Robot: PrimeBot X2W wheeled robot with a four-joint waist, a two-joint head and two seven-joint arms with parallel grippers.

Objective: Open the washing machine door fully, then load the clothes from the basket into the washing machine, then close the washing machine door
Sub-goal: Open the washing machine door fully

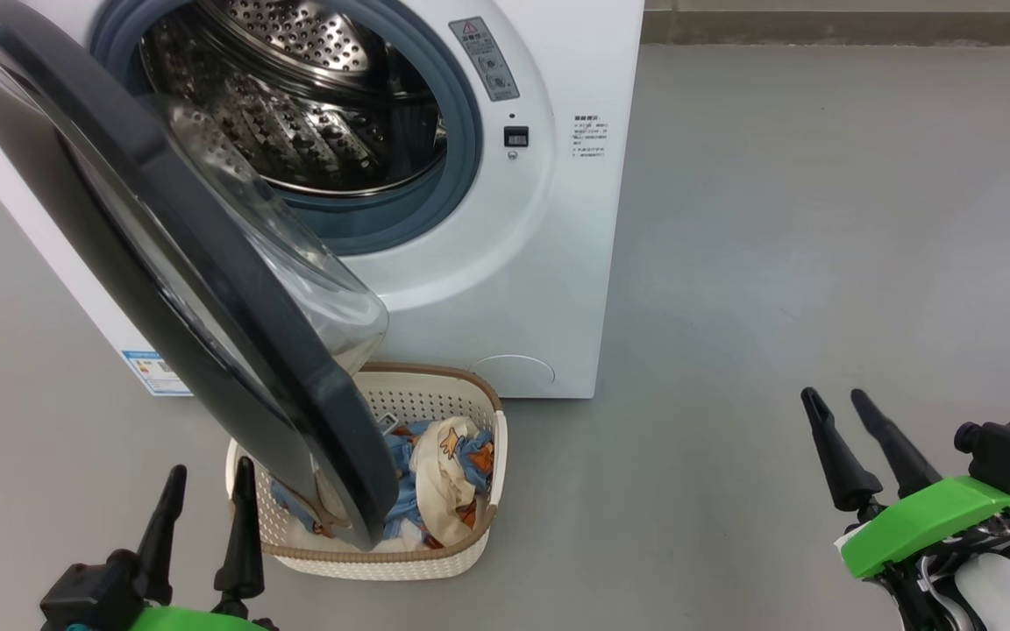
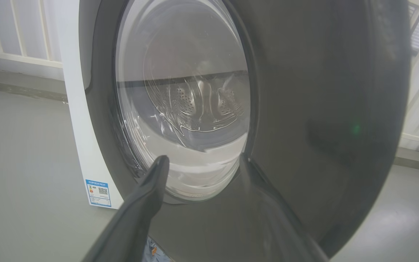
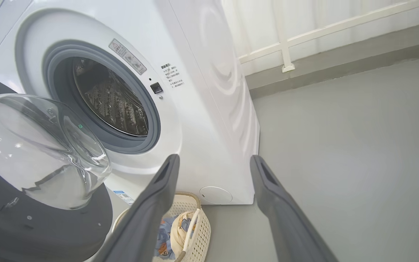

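Observation:
The washing machine (image 1: 514,263) stands with its steel drum (image 1: 295,96) exposed. Its black-rimmed door (image 1: 172,263) hangs swung out partway, the glass bowl (image 3: 38,153) bulging toward the drum, and its lower edge overhangs the basket (image 1: 461,543). Blue and cream clothes (image 1: 444,473) lie in the basket on the floor before the machine. My left gripper (image 1: 207,491) is open at the lower left, just outside the door's outer face (image 2: 322,109). Far right, over bare floor, my right gripper (image 1: 838,401) stands open and holds nothing.
Grey floor (image 1: 777,263) stretches wide to the right of the machine. A white railing (image 3: 304,40) on a low kerb runs behind it. A blue label sticker (image 1: 150,372) marks the machine's lower left front.

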